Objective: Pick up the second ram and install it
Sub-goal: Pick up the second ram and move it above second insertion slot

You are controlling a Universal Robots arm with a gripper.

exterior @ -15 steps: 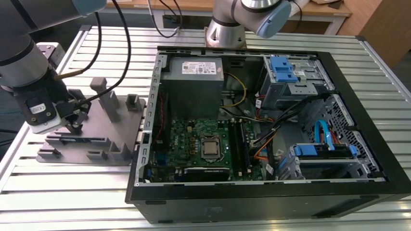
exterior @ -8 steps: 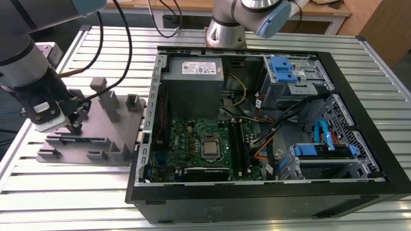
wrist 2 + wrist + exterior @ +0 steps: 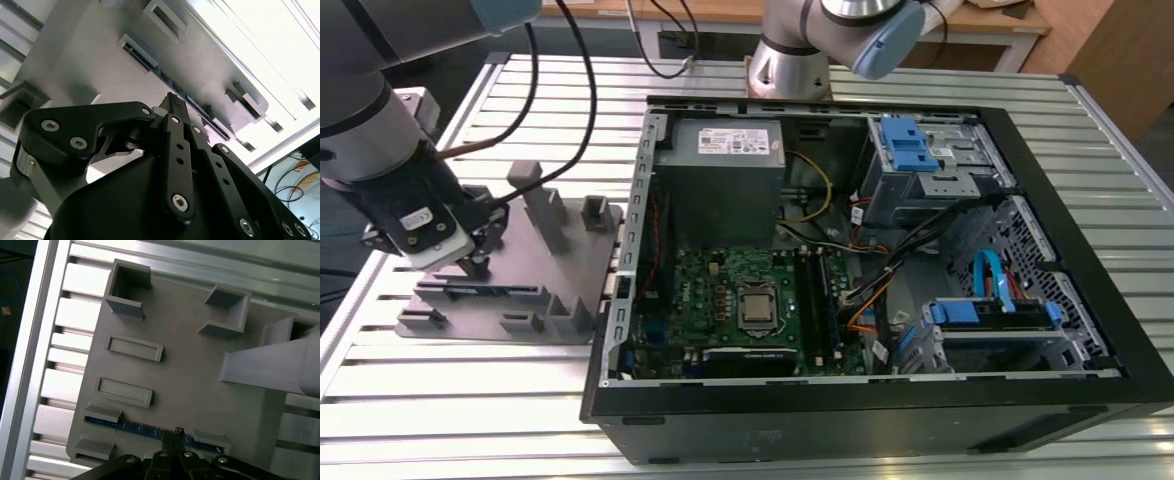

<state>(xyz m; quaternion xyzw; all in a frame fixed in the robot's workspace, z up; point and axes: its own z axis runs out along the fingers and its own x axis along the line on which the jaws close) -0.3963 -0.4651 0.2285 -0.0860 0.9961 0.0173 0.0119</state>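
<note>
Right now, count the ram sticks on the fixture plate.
1: the second ram, on edge in a slot of the fixture plate, by the gripper. Others may be hidden.

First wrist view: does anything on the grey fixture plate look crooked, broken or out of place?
Nothing stands out. The second ram sits on edge, straight along its slot in the grey fixture plate, with no visible damage. The gripper is right at the ram's exposed edge, near mid-length.
</note>
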